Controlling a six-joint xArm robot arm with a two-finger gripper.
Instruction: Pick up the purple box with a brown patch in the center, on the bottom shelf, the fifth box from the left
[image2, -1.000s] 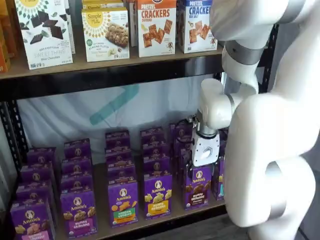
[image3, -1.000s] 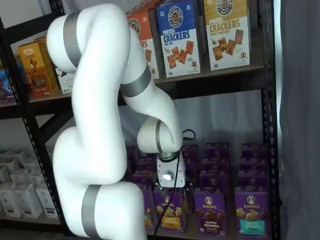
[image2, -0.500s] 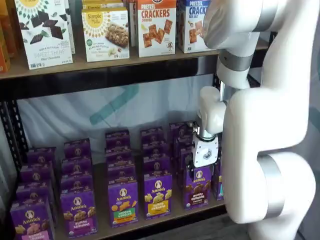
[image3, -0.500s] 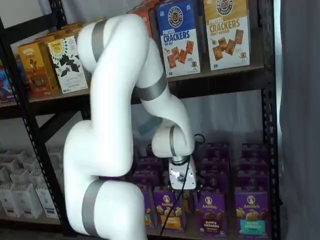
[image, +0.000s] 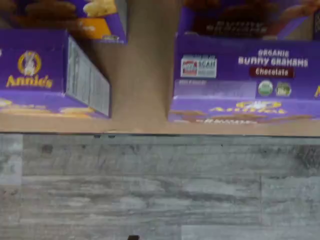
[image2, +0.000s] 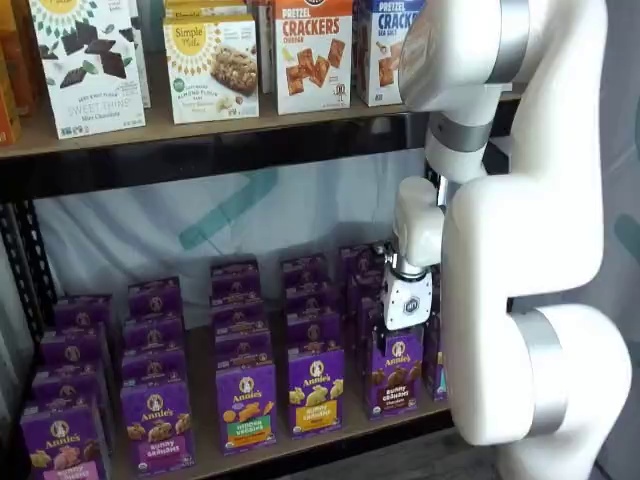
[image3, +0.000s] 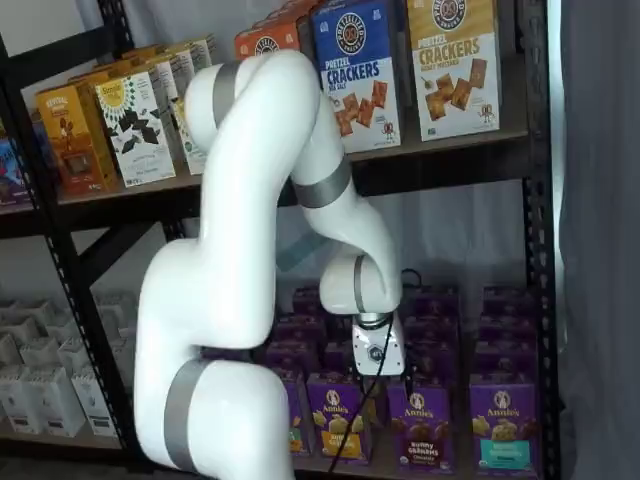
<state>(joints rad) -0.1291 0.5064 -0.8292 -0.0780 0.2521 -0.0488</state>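
Note:
The purple box (image2: 395, 372) with brown bunny cookies and a brown label band stands at the front of its row on the bottom shelf (image2: 200, 362). It also shows in a shelf view (image3: 421, 425). In the wrist view its top, printed "Organic Bunny Grahams Chocolate" (image: 250, 75), lies on the tan board by the shelf's front edge. My gripper (image2: 404, 335) hangs just above and behind the box's top, and its white body also shows in a shelf view (image3: 390, 382). The fingers are dark against the boxes, but they are wide open.
A yellow-patch purple carton (image2: 316, 390) stands left of the box, then a green-orange one (image2: 246, 405). A teal-band carton (image3: 502, 425) stands on its right. More purple rows sit behind. Cracker boxes (image2: 313, 55) fill the higher shelf. A black rack post (image3: 540, 250) is at the right. Grey floor (image: 160, 190) lies below.
The arm has swung and carried the gripper a short way across, still by the brown-patch box. Height is a little lower.

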